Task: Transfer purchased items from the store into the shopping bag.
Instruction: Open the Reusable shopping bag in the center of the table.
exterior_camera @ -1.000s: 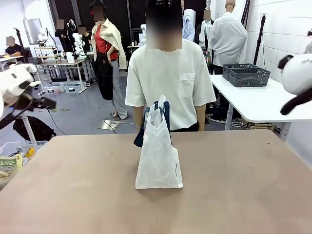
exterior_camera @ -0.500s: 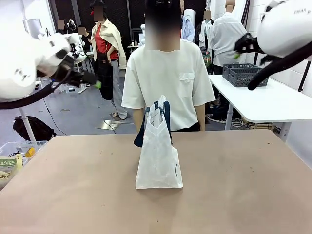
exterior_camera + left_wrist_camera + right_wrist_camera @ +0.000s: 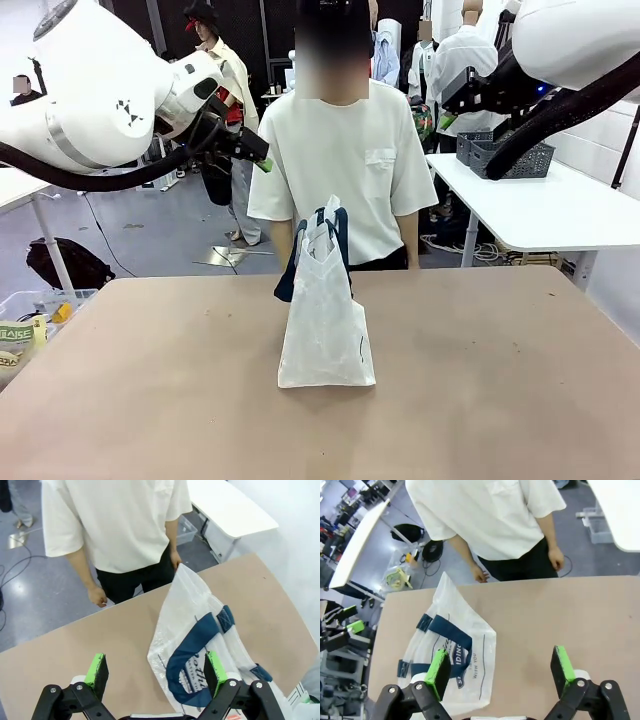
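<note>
The shopping bag [image 3: 327,320] stands upright in the middle of the brown table, translucent white with dark blue handles [image 3: 333,225] at its top. From the left wrist view the shopping bag [image 3: 200,630] lies just beyond my fingers, and the right wrist view has the shopping bag [image 3: 451,645] at lower left. My left gripper [image 3: 262,160] hangs high above the table at the left, open and empty. My right gripper [image 3: 452,110] is high at the right, also open and empty. Both jaws stand wide in their wrist views: left gripper [image 3: 155,669], right gripper [image 3: 500,667]. The store and the purchased items are out of view.
A person in a white T-shirt [image 3: 340,150] stands at the far edge behind the bag, arms hanging. A clear bin [image 3: 30,320] with packets sits off the table's left edge. Dark lattice crates [image 3: 510,155] rest on a white side table [image 3: 540,215] at the back right.
Both arms have swung in from the sides and up toward the middle, high over the table. The bag and the person have not moved.
</note>
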`<action>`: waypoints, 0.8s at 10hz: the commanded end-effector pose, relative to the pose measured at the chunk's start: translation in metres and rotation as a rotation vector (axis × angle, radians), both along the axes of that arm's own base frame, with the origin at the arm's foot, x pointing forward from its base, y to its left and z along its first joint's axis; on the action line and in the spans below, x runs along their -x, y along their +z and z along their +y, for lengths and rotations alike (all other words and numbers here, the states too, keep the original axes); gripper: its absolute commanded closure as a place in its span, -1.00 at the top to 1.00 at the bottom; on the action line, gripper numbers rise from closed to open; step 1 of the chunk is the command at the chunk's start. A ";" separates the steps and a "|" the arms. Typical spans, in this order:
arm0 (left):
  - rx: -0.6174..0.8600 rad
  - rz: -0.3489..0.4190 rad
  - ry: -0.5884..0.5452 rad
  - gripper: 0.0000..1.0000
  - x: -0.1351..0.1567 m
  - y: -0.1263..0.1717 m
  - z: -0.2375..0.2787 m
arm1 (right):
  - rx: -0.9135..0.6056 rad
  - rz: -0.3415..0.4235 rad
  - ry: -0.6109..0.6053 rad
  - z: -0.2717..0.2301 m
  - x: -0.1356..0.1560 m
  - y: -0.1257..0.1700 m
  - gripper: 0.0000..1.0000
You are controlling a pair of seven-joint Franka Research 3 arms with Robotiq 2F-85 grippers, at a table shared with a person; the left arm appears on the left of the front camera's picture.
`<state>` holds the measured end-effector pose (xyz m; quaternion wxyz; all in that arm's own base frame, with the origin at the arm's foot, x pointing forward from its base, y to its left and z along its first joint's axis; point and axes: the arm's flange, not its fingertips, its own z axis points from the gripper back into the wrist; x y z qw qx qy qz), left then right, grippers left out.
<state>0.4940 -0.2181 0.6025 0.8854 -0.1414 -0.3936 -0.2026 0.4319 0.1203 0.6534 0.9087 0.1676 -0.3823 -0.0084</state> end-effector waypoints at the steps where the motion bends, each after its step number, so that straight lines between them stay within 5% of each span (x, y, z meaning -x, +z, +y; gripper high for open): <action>1: 0.000 -0.035 0.008 1.00 0.007 0.000 0.022 | -0.011 -0.022 -0.015 -0.007 -0.002 0.001 1.00; 4: -0.026 0.036 0.035 1.00 -0.005 -0.013 -0.012 | 0.009 0.060 0.031 0.022 0.009 -0.008 1.00; 8: -0.036 0.125 -0.078 1.00 -0.028 -0.020 -0.063 | 0.114 0.153 0.078 0.094 0.007 -0.011 1.00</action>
